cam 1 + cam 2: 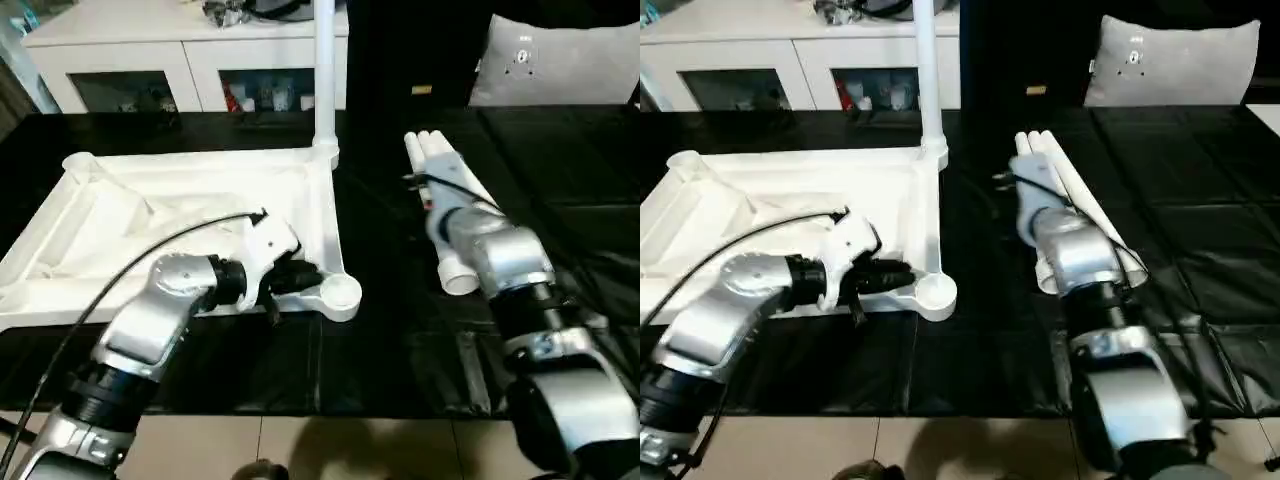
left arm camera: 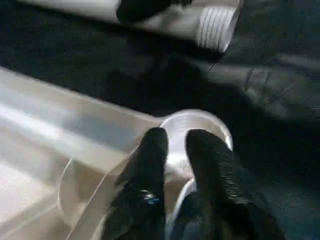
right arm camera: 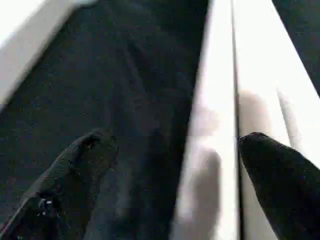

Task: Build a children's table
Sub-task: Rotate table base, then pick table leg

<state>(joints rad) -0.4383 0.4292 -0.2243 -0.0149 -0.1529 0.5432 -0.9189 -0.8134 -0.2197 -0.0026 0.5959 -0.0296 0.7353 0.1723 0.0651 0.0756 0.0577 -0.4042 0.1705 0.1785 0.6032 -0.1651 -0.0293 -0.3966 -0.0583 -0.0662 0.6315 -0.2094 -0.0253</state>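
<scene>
Left wrist view showed the left gripper (image 2: 175, 145) pinching the tabletop's (image 1: 180, 190) near-right socket rim (image 2: 220, 131); the right gripper (image 3: 175, 160) hung spread over loose legs (image 1: 445, 190).

Table top (image 1: 180, 200): lying underside up on the work surface's (image 1: 560, 160) left half. One leg (image 1: 325, 70): standing upright in its far right corner socket. Loose legs (image 1: 445, 200): lying bundled just right of it. Cabinet (image 1: 150, 50): standing behind.

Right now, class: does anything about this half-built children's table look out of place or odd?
Nothing looks damaged or spilled. The table top lies underside up on the black work surface, with one leg standing upright in its far corner socket; the other legs lie loose beside it.
</scene>
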